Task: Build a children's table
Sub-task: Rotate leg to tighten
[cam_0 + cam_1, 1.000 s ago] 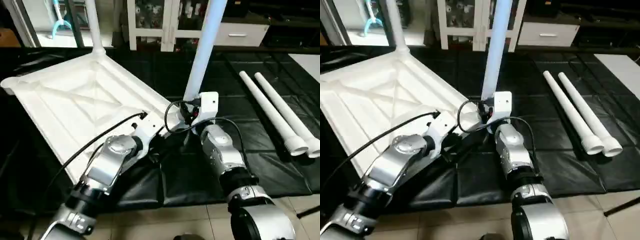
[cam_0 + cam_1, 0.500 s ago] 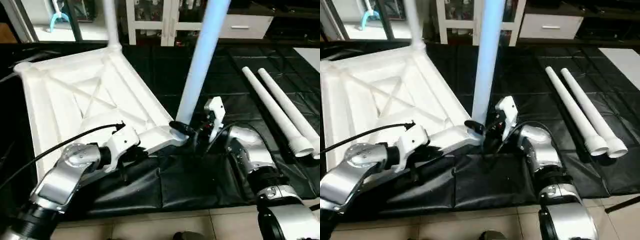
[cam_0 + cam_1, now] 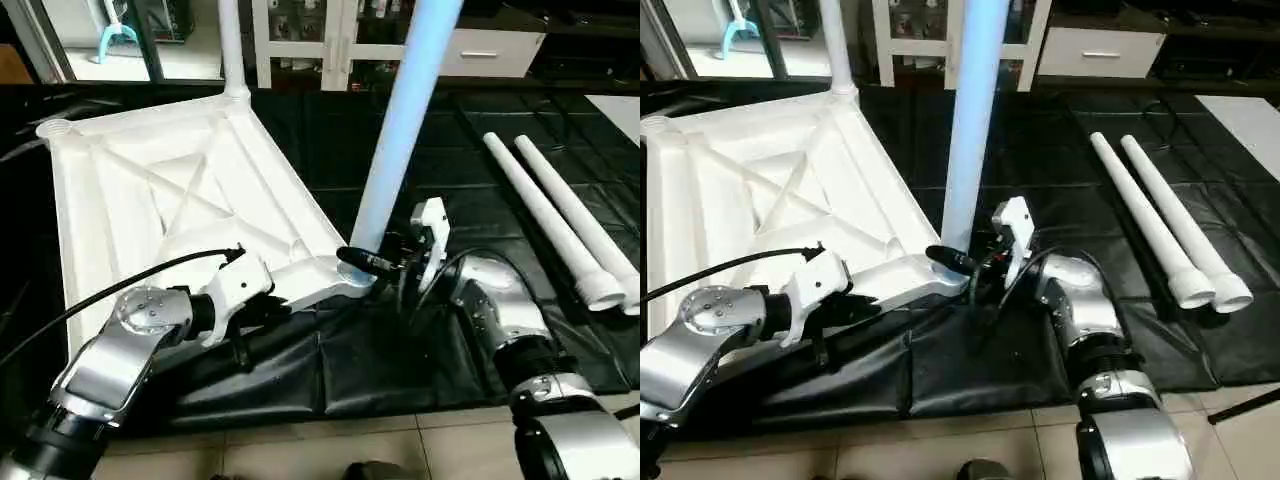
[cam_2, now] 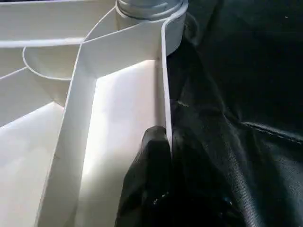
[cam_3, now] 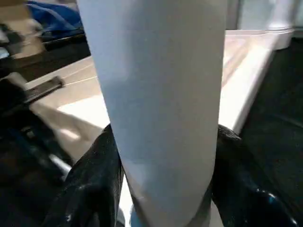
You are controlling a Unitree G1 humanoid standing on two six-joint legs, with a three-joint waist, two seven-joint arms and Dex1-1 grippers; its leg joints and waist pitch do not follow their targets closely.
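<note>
Left gripper (image 4: 158, 161) fingers pinch the tabletop (image 3: 150, 200) rim at 5 o'clock, steadying it; right gripper (image 5: 163, 156) fingers clasp the upright leg (image 3: 400, 140), apparently seating it into its corner socket.

Bright overhead light; glare on table top (image 3: 150, 210); wrist views soft.

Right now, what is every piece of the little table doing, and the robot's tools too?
Table top: upside down on the black mat, ribs up.
Near leg: standing in its corner socket.
Far leg: standing in the back corner socket.
Two spare legs: lying side by side on the mat.
Left tool: shut on the top's rim.
Right tool: around the near leg's base.
</note>
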